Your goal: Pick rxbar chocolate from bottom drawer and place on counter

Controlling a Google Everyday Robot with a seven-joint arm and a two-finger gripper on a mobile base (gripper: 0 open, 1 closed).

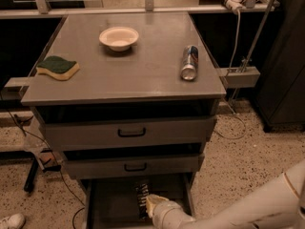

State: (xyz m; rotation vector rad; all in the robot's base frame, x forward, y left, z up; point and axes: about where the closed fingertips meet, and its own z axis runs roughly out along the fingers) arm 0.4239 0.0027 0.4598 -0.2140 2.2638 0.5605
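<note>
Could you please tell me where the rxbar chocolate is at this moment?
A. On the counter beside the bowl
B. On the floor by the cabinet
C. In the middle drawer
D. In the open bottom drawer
D: the rxbar chocolate is inside the open bottom drawer, with the gripper down in that drawer holding it, while the counter carries a bowl, a sponge and a can.
</note>
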